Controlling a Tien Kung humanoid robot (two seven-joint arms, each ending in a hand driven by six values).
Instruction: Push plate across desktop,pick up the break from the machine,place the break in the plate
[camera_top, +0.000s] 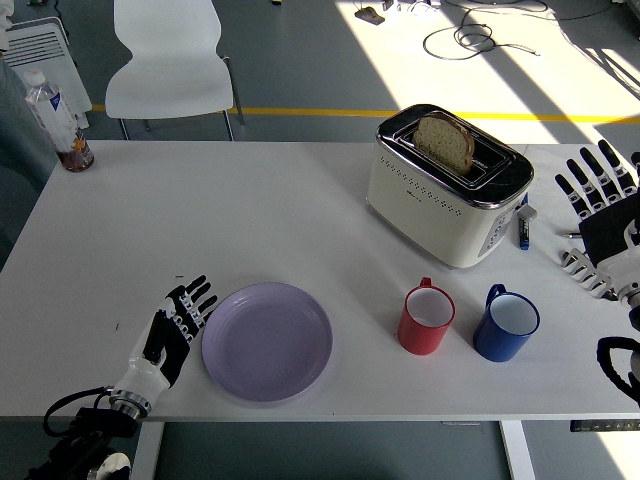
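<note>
At the far left corner of the desk (250, 200) stands a clear bottle (42, 100) with dark liquid in its bottom, with a white chair (170, 60) on the floor beyond the far edge. Near the front left, the left hand (168, 328) lies flat and low over the desk, its arm coming up from the lower left corner, fingers (190, 296) straight and slightly fanned, pointing up and to the right. Its side sits against the left rim of the plate (266, 341), holding nothing. That lilac plate lies flat near the desk's front edge, left of centre. To its right stand a red mug (427, 317) and then a blue mug (506, 323), close together but apart. Behind them sits a cream toaster (448, 185), turned at an angle, with a slice of bread (445, 142) standing upright in its slot, the top half showing. Just right of the toaster lies a small blue and white pen-like thing (524, 225). At the right edge, the right hand (603, 200) is raised above the desk, palm forward, all fingers spread wide and pointing up, gripping nothing, well apart from the toaster.
</note>
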